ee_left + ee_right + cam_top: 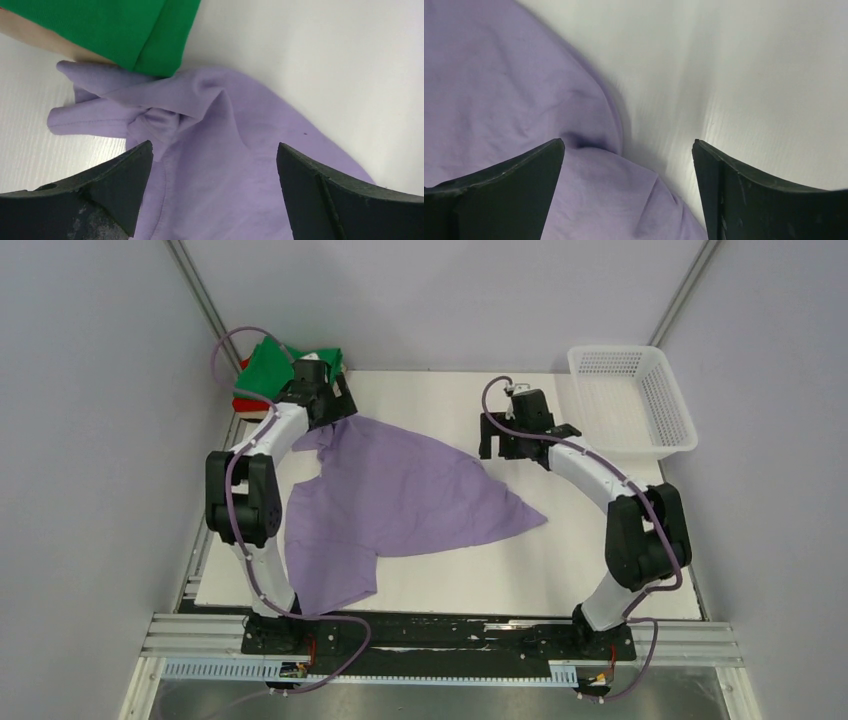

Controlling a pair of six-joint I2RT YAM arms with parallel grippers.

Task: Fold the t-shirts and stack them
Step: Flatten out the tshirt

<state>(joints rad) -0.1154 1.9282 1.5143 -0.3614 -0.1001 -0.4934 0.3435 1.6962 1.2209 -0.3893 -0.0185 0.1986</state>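
A large lavender t-shirt (400, 500) lies crumpled and partly spread on the white table (480, 570). My left gripper (328, 408) hovers open over its far left corner, where a bunched sleeve (150, 120) lies in front of the fingers (120, 175). Cloth (225, 170) lies under the open jaws and nothing is held. My right gripper (493, 445) stands open over the shirt's right edge (589, 190), half over cloth and half over bare table. A folded green t-shirt (280, 365) tops a stack at the far left, with red (243, 403) beneath it in the top view and beige (25, 32) beneath it in the left wrist view.
A white mesh basket (632, 400) stands at the far right corner of the table. Grey walls close in on both sides. The folded stack (115, 30) touches the lavender sleeve.
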